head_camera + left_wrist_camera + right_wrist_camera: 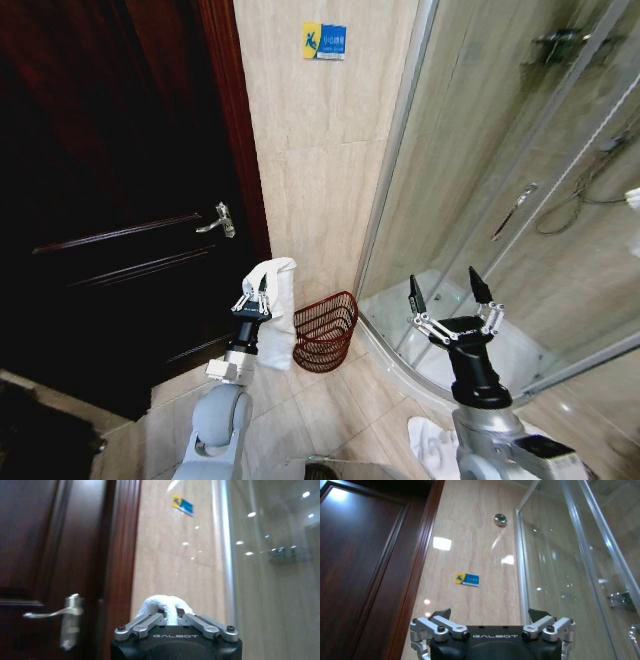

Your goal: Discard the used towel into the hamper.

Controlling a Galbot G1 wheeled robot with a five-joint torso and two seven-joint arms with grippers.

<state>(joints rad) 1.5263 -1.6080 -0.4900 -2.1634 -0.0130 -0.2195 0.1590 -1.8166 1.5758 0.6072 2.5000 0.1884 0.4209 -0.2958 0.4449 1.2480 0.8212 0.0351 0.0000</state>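
Holding the white terry towel (272, 300) pinched shut in your left pincer (252, 297), you have it raised beside and slightly above the small round reddish-brown wire hamper (325, 332), which stands on the pale tiled floor (350, 400) against the beige marble wall (315, 170), between the dark wooden door (110, 200) and the curved glass shower enclosure (500, 200). Your right pincer (450, 292) hangs with its fingers spread and nothing in them, on the shower side of the hamper and nearer the robot. The towel's long axis runs roughly vertical: a bunched fold rises above the fingertips and the rest drapes down past the wrist towards the floor, door-side of the hamper rim. In the left wrist view, the fold (162, 605) bulges just over the closed fingers. Judging from this, the main risk is a release too early: the cloth hangs outside the rim, so it would land on the floor by the door. A trailing end could also catch on the openwork wire and tip the light hamper, or drape over its edge instead of dropping in.
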